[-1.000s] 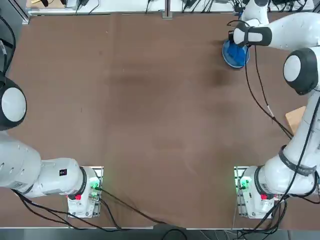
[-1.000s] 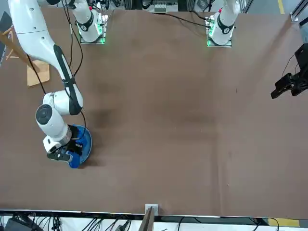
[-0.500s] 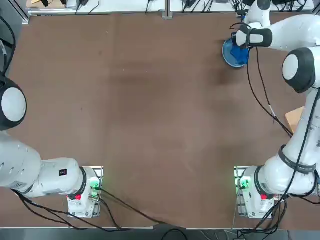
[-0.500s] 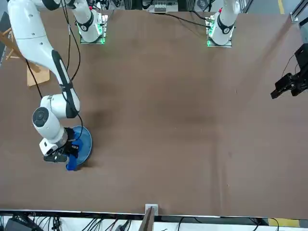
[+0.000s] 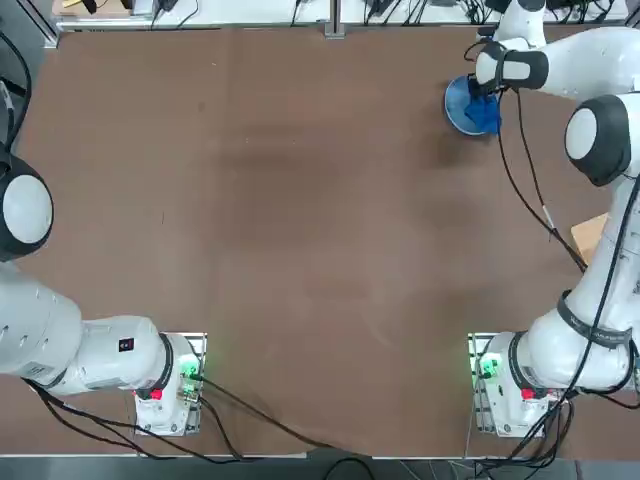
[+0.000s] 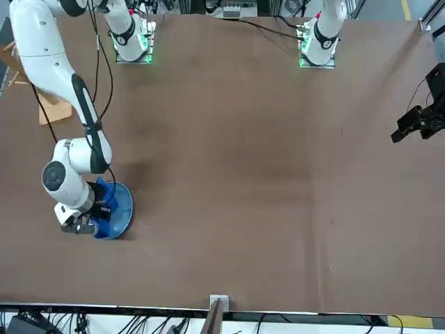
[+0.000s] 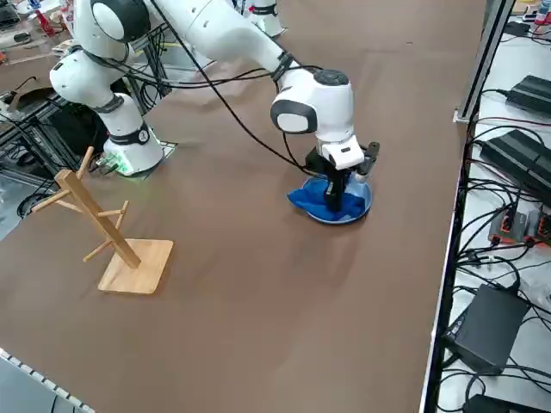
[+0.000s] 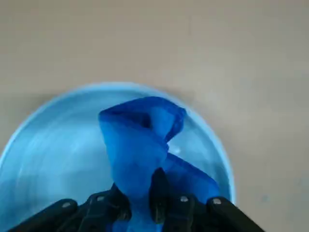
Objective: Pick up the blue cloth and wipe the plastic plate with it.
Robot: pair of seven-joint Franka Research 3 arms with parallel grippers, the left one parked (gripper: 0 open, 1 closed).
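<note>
We see a wooden peg rack (image 7: 110, 237) standing upright on the brown table (image 5: 300, 220), at about three o'clock from the table's middle in the overhead view.

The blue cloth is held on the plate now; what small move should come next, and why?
Probably drag the cloth sideways across the plate. The right pincer is shut on the cloth, which lies over one side of the plate, so bare plate shows on the other.
</note>
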